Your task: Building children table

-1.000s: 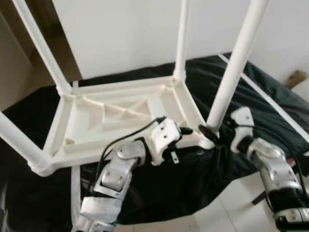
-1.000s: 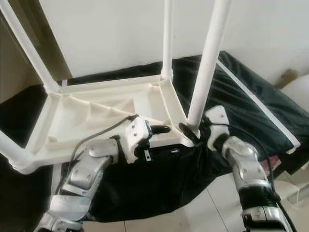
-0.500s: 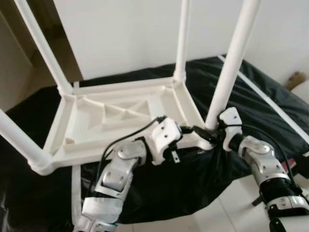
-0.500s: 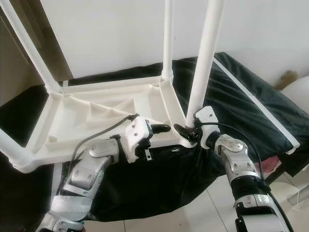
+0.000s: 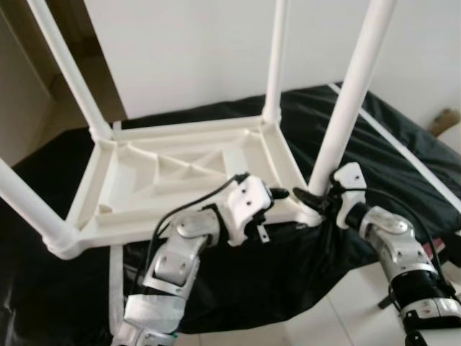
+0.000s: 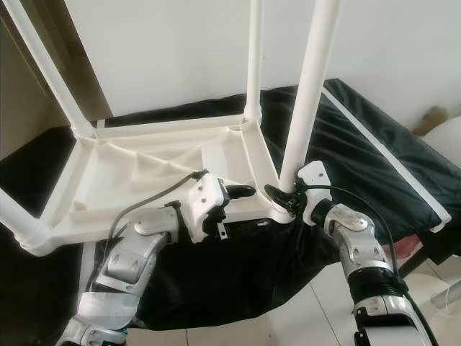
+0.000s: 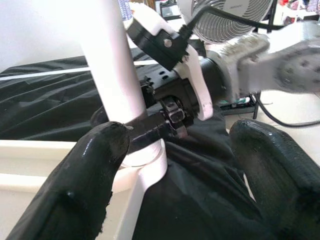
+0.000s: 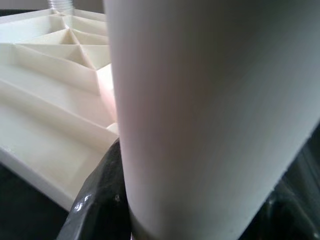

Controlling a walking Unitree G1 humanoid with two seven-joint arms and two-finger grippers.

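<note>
Upturned white children's table (image 5: pixel 180 180) on a black-covered table (image 6: pixel 374 166), four legs up.
Nearest, right gripper (image 6: pixel 282 196) clamped round the foot of the near right leg (image 5: pixel 349 101), fingers (image 8: pixel 97 200) pressed to both its sides. Just beside it, left gripper (image 5: pixel 277 194) at the tabletop's near edge, fingers (image 7: pixel 85 175) spread wide, holding nothing. Beyond, a white wall (image 5: pixel 194 50).
</note>
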